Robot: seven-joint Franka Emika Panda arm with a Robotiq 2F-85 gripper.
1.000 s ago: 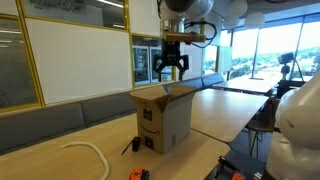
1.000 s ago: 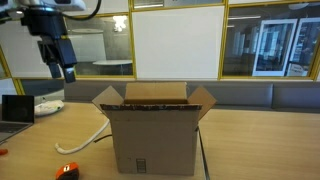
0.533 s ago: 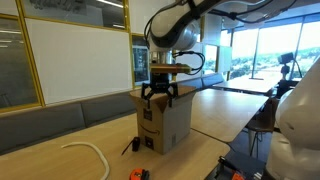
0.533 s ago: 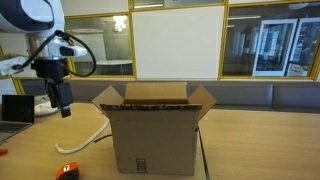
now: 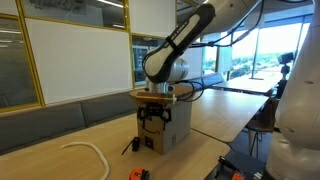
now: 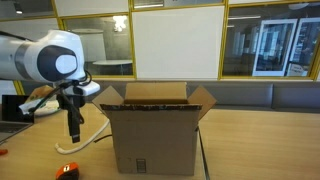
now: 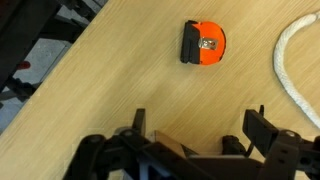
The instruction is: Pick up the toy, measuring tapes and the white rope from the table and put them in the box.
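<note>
The open cardboard box (image 5: pixel 168 112) stands on the wooden table (image 5: pixel 60 160), and shows in both exterior views (image 6: pixel 155 135). My gripper (image 5: pixel 152 122) hangs beside the box, open and empty, well above the table (image 6: pixel 74 132). In the wrist view the gripper (image 7: pixel 198 125) has its fingers (image 7: pixel 258 122) spread over the box's edge and a small dark object. An orange and black measuring tape (image 7: pixel 204 44) lies ahead of it, and also shows in both exterior views (image 5: pixel 137 174) (image 6: pixel 68 171). The white rope (image 7: pixel 293 62) curves at the right, and lies on the table (image 5: pixel 90 152) (image 6: pixel 96 134). The small dark object (image 5: pixel 128 147) lies by the box. No toy can be made out.
A laptop (image 6: pixel 16 108) sits at the table's far side. A padded bench (image 5: pixel 60 112) and glass walls run behind the table. The table edge with dark floor shows at the wrist view's upper left (image 7: pixel 40 50).
The gripper has come down beside the open box, well above the table top. The box, rope and tape have not moved.
</note>
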